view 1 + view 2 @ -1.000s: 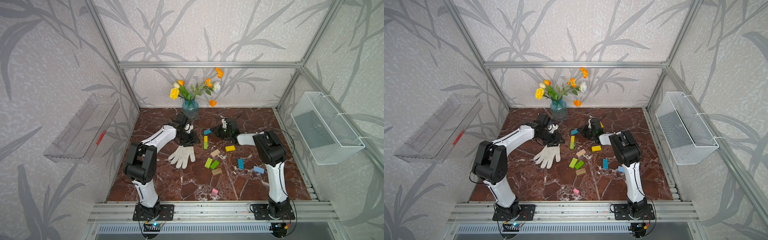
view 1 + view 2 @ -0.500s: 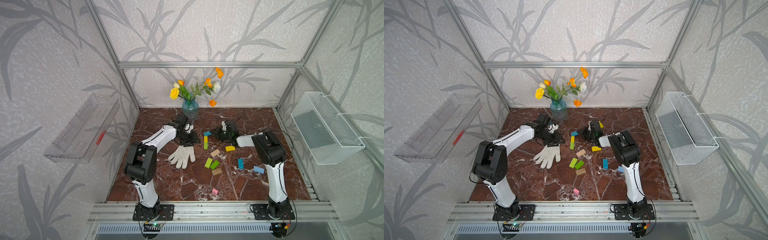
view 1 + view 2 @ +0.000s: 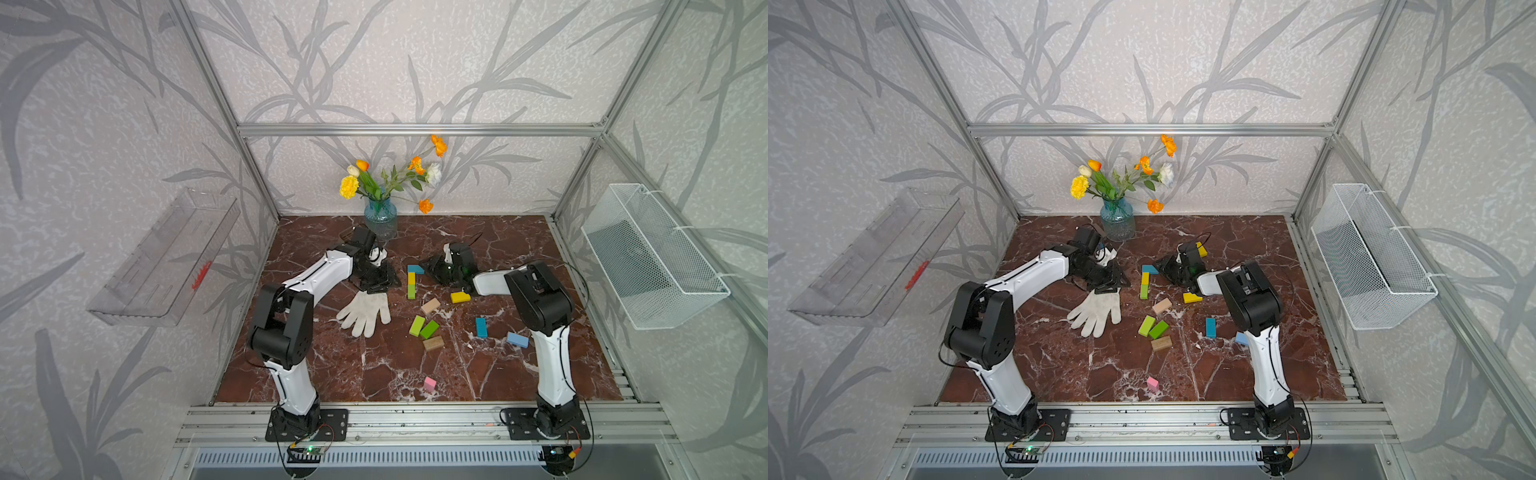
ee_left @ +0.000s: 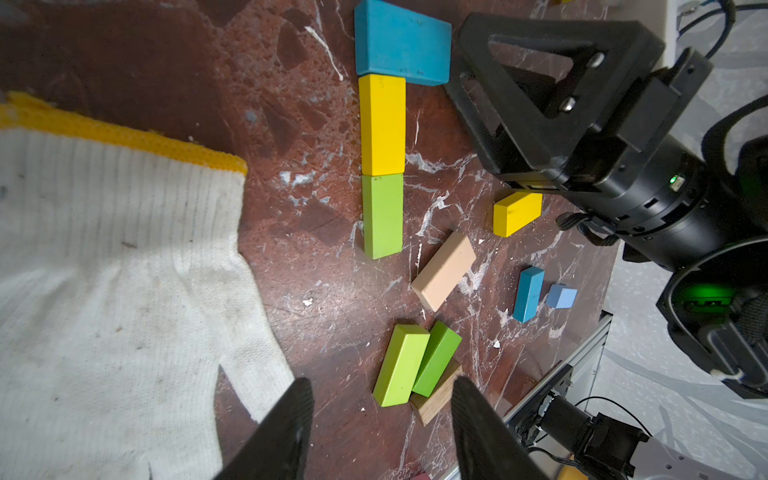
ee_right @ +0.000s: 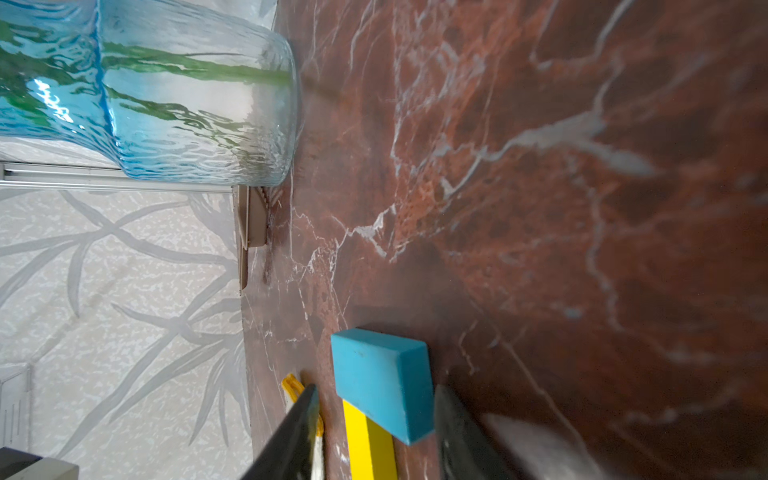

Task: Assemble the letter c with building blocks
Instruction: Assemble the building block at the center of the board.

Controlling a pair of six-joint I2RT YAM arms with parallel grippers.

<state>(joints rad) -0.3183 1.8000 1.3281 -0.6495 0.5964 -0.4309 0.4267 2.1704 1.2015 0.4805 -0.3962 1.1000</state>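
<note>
Likely step: C's top bar. Flat on table, blue block (image 5: 382, 382) at far end of yellow-green column (image 4: 381, 166), between jaws of right gripper (image 5: 376, 390), parted, gripping nothing; left gripper (image 4: 380, 382) parted, empty. Next, presumably: clean retreat, then bottom-bar block.

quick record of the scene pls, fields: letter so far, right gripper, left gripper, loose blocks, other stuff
letter so far: blue block lying across the top; yellow block and green block end to end below it in a straight column
right gripper: jaws open, one on either side of the blue block
left gripper: jaws open, empty, by the white glove
loose: pink block alone near the front edge; others scattered nearer the front than the column
other: vase of flowers at the back
</note>
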